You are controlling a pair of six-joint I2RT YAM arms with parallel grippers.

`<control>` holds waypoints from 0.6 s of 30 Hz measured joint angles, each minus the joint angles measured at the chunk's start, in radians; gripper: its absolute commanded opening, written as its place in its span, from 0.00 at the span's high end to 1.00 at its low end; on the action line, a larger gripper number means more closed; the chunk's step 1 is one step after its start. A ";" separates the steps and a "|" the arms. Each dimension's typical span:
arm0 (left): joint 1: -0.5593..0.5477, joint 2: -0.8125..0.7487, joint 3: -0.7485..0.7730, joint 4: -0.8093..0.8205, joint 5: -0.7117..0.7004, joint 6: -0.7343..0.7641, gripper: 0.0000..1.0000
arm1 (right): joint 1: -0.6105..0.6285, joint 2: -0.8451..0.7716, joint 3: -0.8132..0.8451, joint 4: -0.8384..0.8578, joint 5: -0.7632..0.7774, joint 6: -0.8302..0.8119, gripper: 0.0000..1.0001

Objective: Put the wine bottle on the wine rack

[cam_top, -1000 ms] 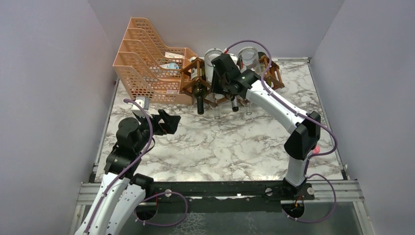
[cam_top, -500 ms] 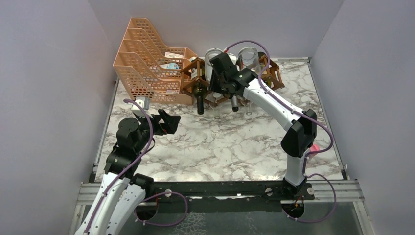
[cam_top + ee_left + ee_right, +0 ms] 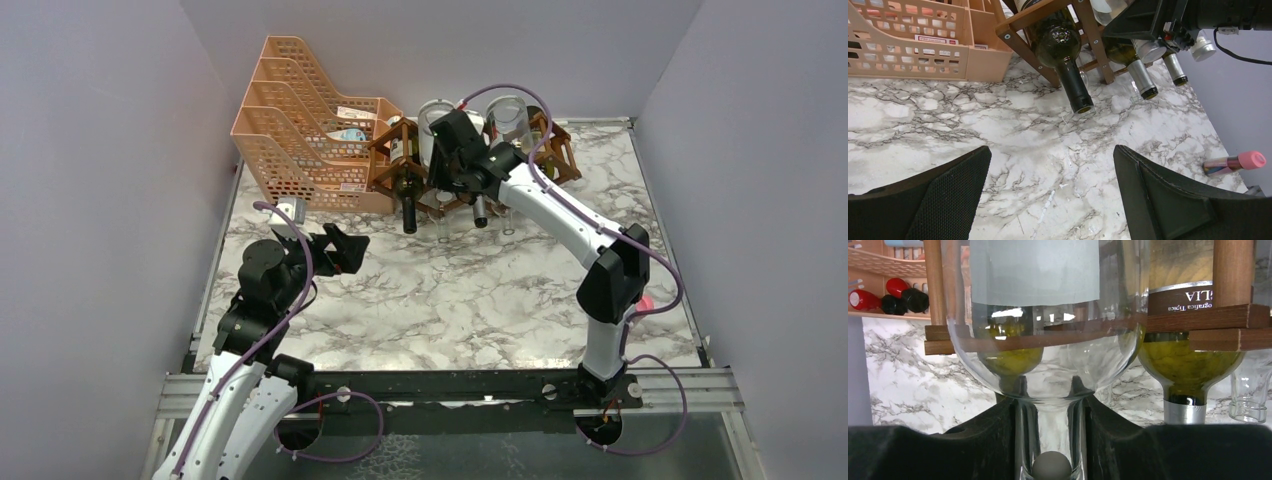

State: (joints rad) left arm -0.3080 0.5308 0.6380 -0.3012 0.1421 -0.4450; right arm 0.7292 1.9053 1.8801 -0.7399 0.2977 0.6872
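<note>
- Marble table (image 3: 450, 300); peach file tray (image 3: 290, 130) at far left.
- Wine rack (image 3: 381, 165) just right of the tray, along far edge; dark bottles (image 3: 1065, 55) in it, necks pointing near.
- Clear wine bottle (image 3: 1048, 340) lies in a rack opening.
- Right gripper (image 3: 1050, 440) pinching its neck.
- Left gripper (image 3: 1050, 160) spread wide over near-left marble.

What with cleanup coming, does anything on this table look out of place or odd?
A small pink-capped stick lies loose on the marble table near its right edge, well apart from the wine rack; it seems to have no part in this job. Nothing looks spilled or broken.
</note>
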 measured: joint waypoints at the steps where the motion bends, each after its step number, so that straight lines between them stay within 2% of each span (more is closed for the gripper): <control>1: 0.000 0.001 0.000 0.000 0.000 0.000 0.01 | 0.000 -0.004 -0.008 0.007 0.001 -0.002 0.47; 4: 0.000 0.005 0.000 0.000 0.000 0.000 0.01 | 0.000 -0.026 -0.022 0.036 0.004 -0.008 0.32; 6: 0.000 0.008 0.000 0.000 0.000 0.000 0.01 | 0.000 -0.047 -0.024 0.058 0.005 -0.014 0.28; 18: 0.000 0.021 0.000 -0.001 0.000 0.000 0.01 | 0.000 -0.146 -0.086 0.146 0.008 -0.052 0.25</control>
State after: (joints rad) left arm -0.3080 0.5522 0.6380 -0.3023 0.1417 -0.4454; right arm 0.7292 1.7588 1.7939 -0.5934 0.3058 0.6353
